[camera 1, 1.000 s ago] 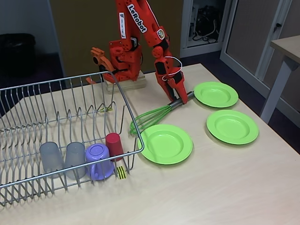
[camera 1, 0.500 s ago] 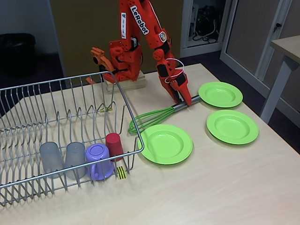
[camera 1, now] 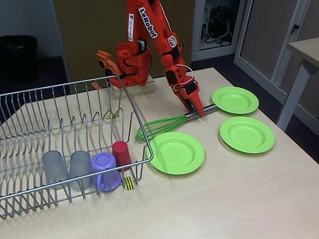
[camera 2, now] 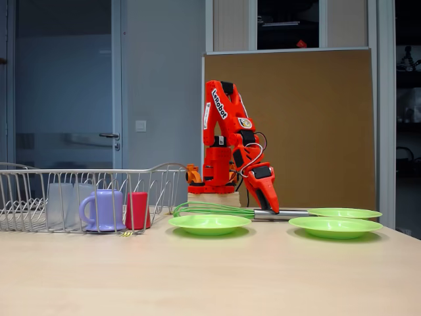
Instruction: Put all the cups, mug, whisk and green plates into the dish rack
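The orange hand (camera 1: pixel 198 110) pinches the whisk (camera 1: pixel 164 124) by its silver handle at frame centre, the green loops reaching left toward the dish rack (camera 1: pixel 60 144). Three green plates (camera 1: pixel 177 152) lie on the worktop (camera 1: pixel 224 199); tumblers, mug and red cup sit in the rack.

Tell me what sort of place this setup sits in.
Probably an office or lab room, not a kitchen: a plain desk-like table, a glass-panelled door with a wall switch, and a brown board behind the arm.
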Available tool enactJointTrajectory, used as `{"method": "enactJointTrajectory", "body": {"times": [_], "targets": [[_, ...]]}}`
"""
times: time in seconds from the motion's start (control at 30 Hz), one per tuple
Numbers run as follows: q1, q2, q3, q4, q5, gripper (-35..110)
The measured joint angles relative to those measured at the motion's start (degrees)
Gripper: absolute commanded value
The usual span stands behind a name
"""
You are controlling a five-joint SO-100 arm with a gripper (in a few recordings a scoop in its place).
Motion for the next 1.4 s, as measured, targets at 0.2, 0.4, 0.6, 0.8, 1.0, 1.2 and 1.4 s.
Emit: {"method": "enactJointTrajectory", "body": {"times": [0.2,0.4,0.6,0.8,1.0,1.2,1.4], "targets": [[0.35,0.00,-2.29,7.65,4.13,29],[0.44,0.18,-5.71,18.46,6.68,31],[0.26,-0.62,-10.20,27.51,9.93,25],[0.44,-4.13,-14.41,31.55,12.83,15],[0.70,-6.15,-16.79,31.82,13.27,0],[1.32,-5.89,-16.79,32.34,11.34,0],[1.41,2.29,-14.59,39.73,5.89,0]]}}
